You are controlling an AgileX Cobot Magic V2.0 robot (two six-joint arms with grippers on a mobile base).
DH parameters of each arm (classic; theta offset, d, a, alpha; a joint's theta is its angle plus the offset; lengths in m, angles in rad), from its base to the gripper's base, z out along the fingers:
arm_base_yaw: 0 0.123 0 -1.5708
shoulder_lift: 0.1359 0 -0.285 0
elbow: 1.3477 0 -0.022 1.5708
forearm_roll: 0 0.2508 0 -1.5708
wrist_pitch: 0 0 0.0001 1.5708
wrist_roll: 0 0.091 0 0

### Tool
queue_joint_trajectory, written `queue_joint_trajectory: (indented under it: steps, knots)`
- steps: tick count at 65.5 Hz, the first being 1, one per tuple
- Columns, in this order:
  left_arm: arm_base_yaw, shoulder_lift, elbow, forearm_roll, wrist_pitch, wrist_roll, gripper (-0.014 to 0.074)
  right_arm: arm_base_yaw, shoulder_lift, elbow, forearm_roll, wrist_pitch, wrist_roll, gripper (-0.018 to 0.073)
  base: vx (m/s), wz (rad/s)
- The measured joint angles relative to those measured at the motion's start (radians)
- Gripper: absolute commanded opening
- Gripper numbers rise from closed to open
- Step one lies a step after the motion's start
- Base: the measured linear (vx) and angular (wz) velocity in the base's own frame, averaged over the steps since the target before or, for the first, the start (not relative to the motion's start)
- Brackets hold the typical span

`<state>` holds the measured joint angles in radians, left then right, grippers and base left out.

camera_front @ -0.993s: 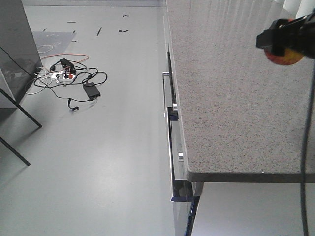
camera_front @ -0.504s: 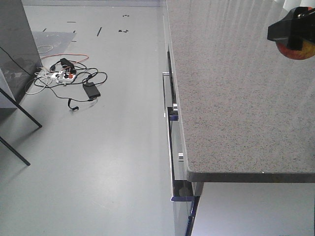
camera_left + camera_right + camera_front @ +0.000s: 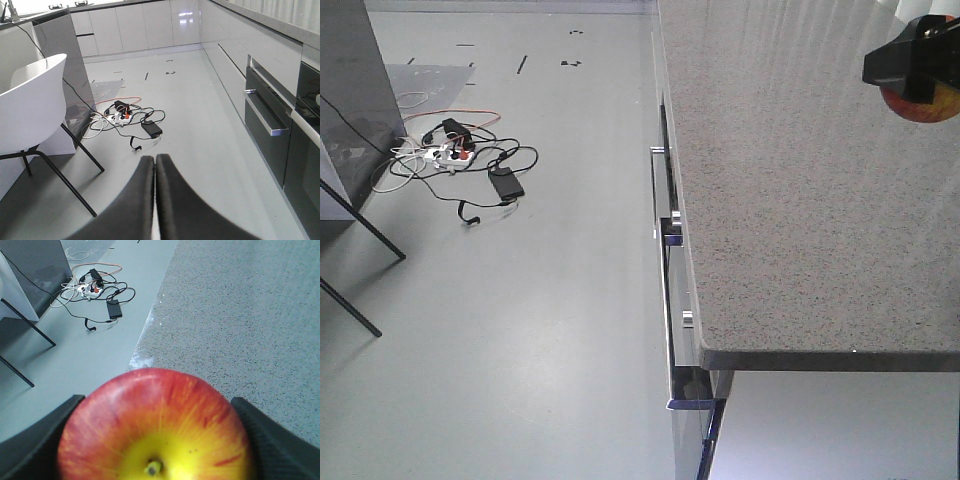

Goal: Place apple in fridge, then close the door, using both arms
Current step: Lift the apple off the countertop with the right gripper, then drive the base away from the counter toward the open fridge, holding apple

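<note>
Squarely between the two black fingers (image 3: 35,442) of the right hand (image 3: 155,432) sits the apple (image 3: 155,415), gripped above the speckled counter (image 3: 240,315).

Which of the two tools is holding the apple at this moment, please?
The right tool: it grips the apple from both sides, above the speckled counter. The left tool is shut and empty.

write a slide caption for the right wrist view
Right gripper shut on the red-and-yellow apple, held over the speckled stone counter, with a cable tangle on the grey floor beyond.
</note>
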<state>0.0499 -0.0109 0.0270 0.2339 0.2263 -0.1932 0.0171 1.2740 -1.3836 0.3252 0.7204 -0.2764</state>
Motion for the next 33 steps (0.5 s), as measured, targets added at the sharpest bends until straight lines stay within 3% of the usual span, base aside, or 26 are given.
queue_joint_trajectory:
  steps: [33]
  knots:
    - [0.0, 0.0, 0.0, 0.0, 0.0, 0.0, -0.0008, 0.0, 0.0, 0.0, 0.0, 0.002, 0.0, 0.0141, -0.01, 0.1]
